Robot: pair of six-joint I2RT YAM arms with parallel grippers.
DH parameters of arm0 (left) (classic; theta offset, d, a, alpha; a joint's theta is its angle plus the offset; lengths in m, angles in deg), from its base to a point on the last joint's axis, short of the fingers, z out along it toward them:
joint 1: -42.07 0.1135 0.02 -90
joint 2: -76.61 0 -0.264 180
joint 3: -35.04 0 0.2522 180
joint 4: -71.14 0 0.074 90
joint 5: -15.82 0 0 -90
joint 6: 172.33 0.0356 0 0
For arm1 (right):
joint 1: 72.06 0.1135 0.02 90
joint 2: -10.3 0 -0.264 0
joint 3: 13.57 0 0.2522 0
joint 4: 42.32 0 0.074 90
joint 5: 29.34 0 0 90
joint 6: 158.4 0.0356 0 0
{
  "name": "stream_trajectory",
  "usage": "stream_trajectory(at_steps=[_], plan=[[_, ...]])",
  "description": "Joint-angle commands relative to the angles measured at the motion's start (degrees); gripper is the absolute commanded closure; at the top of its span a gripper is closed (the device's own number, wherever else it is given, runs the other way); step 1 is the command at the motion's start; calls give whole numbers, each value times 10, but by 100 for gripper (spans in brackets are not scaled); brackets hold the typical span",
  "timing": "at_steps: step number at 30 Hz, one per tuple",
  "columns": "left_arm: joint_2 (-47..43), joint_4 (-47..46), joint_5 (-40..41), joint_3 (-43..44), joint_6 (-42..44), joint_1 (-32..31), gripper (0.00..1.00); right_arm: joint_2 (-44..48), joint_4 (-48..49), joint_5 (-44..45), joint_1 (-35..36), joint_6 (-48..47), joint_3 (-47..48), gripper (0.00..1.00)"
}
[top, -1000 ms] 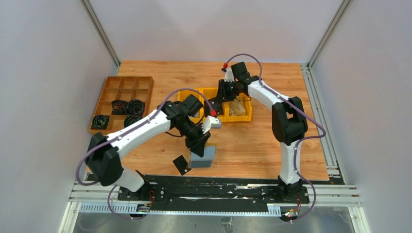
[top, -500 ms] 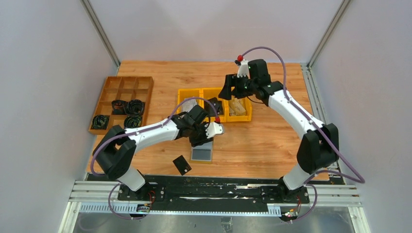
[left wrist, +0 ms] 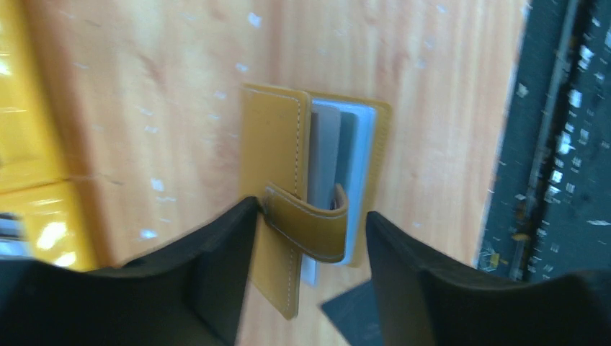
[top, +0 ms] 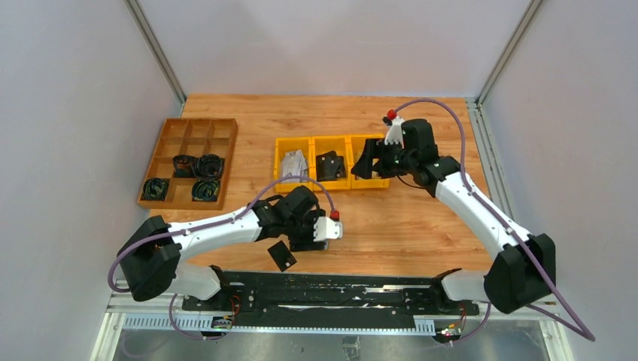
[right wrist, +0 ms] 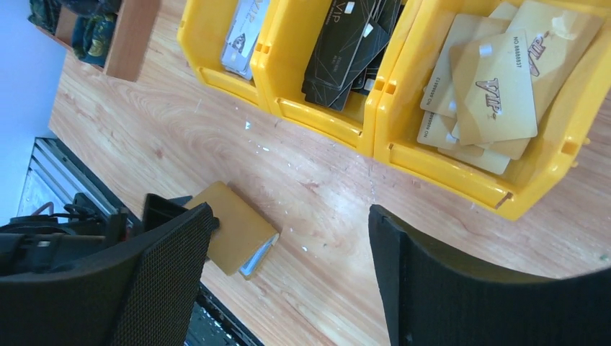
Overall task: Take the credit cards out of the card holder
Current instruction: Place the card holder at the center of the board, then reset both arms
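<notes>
Left gripper (left wrist: pixel 308 231) sat low over the small mustard-yellow folding card holder (left wrist: pixel 270 144), jaws spread wide either side of its snap tab and not pinching anything. That card holder lay flat on the wooden table (top: pixel 421 218) near the front edge, with grey plastic sleeves (left wrist: pixel 328 151) peeking out of one side. One thin black card (top: pixel 282 256) lay loose on the wood just beside it, so I'd guess one's out. Meanwhile the right gripper (right wrist: pixel 288 216) hung open and empty, off near the bright yellow plastic bins (right wrist: pixel 317 115).
</notes>
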Motion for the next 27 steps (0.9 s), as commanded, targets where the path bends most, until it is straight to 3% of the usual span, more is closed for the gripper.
stream_trajectory(at_steps=[1, 6, 7, 8, 9, 12, 15, 20, 23, 27], plan=[[0, 26, -37, -48, 8, -23, 34, 58, -28, 17, -8, 21, -29, 17], [-4, 33, -16, -54, -9, -26, 28, 120, -44, 43, -7, 22, -68, 16], [-16, 42, 4, -47, -13, -25, 22, 137, -44, 57, -8, 20, -78, 16], [-34, 54, 11, -40, -13, -22, 4, 147, -44, 78, -8, 20, -87, 16], [-56, 73, 9, -26, -11, -12, 1, 169, -41, 102, -8, 20, -99, 16], [-130, 119, -26, 12, -21, 36, 0, 235, -16, 226, -8, 9, -147, 16], [-190, 128, -49, 50, -49, 122, 0, 314, 53, 417, -8, -3, -231, 15], [-266, 23, -114, 8, -117, 305, 0, 382, 195, 656, -13, -59, -373, 10], [-273, -73, -117, -55, -153, 382, 0, 357, 267, 704, -35, -89, -417, 10], [-208, -159, -120, -93, -198, 455, 0, 273, 333, 715, -80, -94, -449, 9]])
